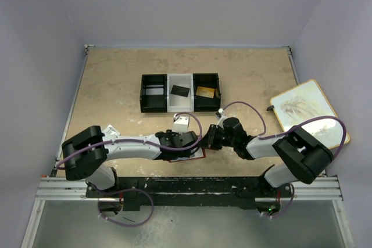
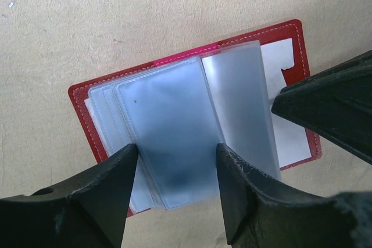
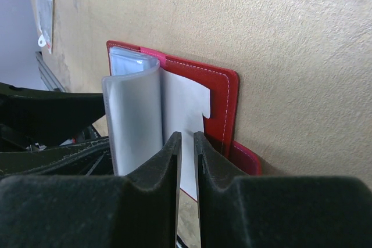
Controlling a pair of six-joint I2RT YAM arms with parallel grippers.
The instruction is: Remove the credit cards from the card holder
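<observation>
Card holder [image 2: 290, 33] open. Left gripper [image 2: 175, 154] jaws spread astride clear sleeves [image 2: 168, 126]; right gripper [image 3: 187, 143] jaws nearly together, pinning 3 o'clock panel [image 2: 285, 62]. Risk: sleeve alone pinched, holder drags.

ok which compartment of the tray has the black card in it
The middle compartment of the black-and-white three-compartment tray, the only white-walled one, holds the flat black card. The right black compartment holds a golden-brown card instead.

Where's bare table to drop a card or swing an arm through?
Bare table left of the tray, between tray and picture board, and behind the tray. Crowded near centre: left gripper and right gripper over the card holder.
</observation>
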